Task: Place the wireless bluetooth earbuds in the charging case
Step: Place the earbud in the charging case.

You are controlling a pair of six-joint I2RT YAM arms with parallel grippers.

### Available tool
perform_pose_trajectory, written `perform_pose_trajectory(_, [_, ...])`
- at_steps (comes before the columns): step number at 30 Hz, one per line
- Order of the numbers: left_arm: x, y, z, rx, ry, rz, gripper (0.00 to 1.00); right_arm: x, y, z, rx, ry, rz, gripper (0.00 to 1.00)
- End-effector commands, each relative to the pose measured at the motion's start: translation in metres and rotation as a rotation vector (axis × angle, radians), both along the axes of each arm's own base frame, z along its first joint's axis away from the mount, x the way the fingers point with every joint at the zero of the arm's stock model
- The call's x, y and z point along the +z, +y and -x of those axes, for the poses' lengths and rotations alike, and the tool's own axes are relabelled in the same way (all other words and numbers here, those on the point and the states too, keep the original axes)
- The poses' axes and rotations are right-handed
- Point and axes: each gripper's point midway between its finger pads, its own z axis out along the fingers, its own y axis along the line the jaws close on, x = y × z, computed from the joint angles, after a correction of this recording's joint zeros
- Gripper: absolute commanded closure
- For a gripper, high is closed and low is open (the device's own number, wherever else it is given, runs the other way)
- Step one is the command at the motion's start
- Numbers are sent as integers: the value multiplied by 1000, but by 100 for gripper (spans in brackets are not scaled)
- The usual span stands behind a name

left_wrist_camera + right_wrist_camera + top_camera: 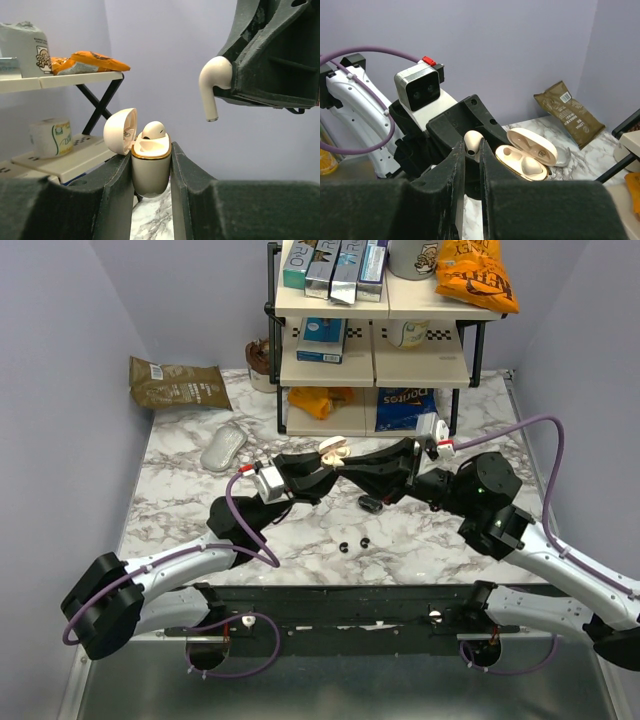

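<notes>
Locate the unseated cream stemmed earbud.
The earbud sits pinched in the right gripper, above and right of the open cream charging case in the left wrist view.

Left fingers (117, 197) hide the sides of the charging case (151, 172); two black tabletop specks (345, 547) are too small to identify.

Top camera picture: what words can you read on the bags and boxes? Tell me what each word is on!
"Doritos": on the blue bag.
"RIO", as best it can be read: on the blue and white box.
Orange bag: big letters, too crumpled to read.
Brown bag: white label, too small to read.
Row of boxes: letters cut off and too small to read.
</notes>
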Motion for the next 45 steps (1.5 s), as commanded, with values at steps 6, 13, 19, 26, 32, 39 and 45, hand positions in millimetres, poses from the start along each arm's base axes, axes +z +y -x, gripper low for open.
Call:
perform_pose_trajectory(6, [27,1,12,-43,-91,50,100,14,5,-18,-78,-43,-50,99])
perform_pose_trajectory(13, [24,3,8,-21,-62,47,100,6,8,-35,-143,-12,-44,99])
perform_pose_trajectory(19, [22,4,7,-15,-50,48,100,5,9,-40,-162,-3,-41,99])
perform_pose_trajectory(26, [22,6,5,-6,-45,55,100,0,11,-37,-144,12,-23,99])
perform_pose_trajectory(32, [24,7,4,-2,-40,62,100,-9,15,-34,-128,21,2,99])
perform_pose_trajectory(39, [23,7,5,-4,-38,64,100,-16,22,-35,-114,46,38,99])
perform_pose_trajectory(45, [22,11,5,8,-36,66,100,-17,23,-37,-123,61,46,96])
